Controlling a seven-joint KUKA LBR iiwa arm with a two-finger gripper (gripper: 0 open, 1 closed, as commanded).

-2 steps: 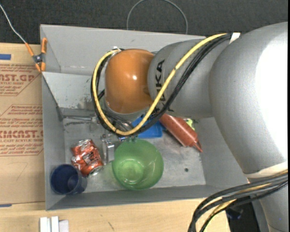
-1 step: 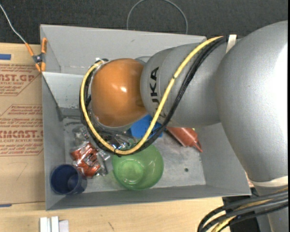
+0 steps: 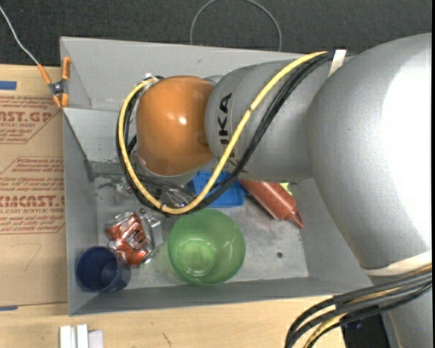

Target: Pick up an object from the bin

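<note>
My gripper (image 3: 162, 192) shows as dark metal under the arm's orange dome, left of the bin's middle. A crumpled red and silver wrapper (image 3: 131, 236) lies just below it, towards the front left. A green translucent cup (image 3: 205, 249) stands open side up at the front middle, close to the gripper's right. Partly under the arm, a flat blue thing (image 3: 219, 191) lies right beside the gripper. Nothing is seen held.
A dark blue cup (image 3: 97, 269) sits in the front left corner. A red-orange elongated thing (image 3: 275, 200) lies right of the middle, partly under the arm. The arm and its cables cover the back and right of the bin.
</note>
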